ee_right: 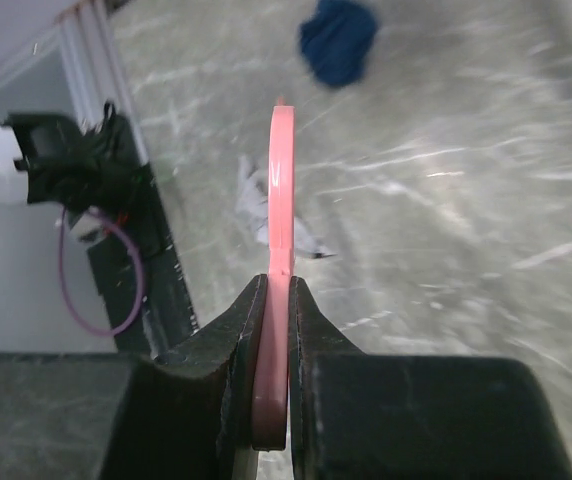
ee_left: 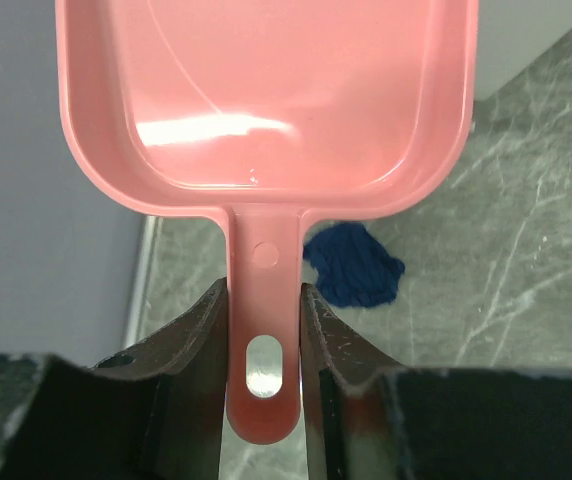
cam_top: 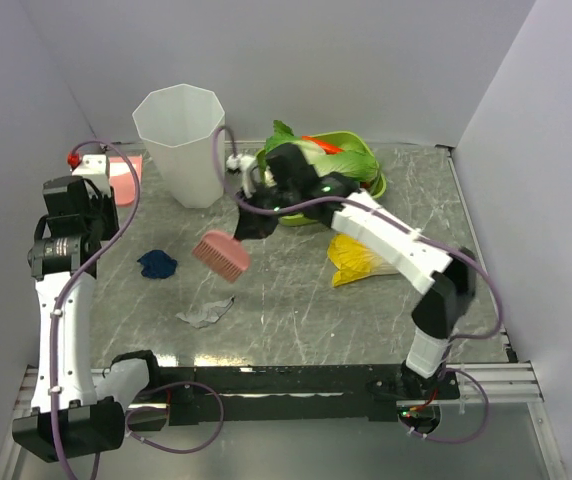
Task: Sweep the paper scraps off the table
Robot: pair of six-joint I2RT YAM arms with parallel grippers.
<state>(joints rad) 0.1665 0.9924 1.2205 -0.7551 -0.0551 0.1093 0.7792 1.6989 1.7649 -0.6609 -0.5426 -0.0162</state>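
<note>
Left gripper (ee_left: pixel 264 305) clamps the dustpan (ee_left: pixel 266 100) handle at upper left; right gripper (ee_right: pixel 278 295) pinches the brush (cam_top: pixel 221 252) mid-frame. Blue scrap (cam_top: pixel 156 264) and grey scrap (cam_top: pixel 204 312) lie lower left on open table (cam_top: pixel 296 300), grey one nearer the front edge.

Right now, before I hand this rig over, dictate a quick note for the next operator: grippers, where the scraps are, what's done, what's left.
Left gripper: shut on the pink dustpan by its handle, at the table's far-left side.
Right gripper: shut on the pink brush, over mid-table.
Dark blue scrap and white-grey scrap lie loose on the table, left of centre; the dustpan is empty.
Done: both tools are in hand.
Left: sweep both scraps into the dustpan.
</note>
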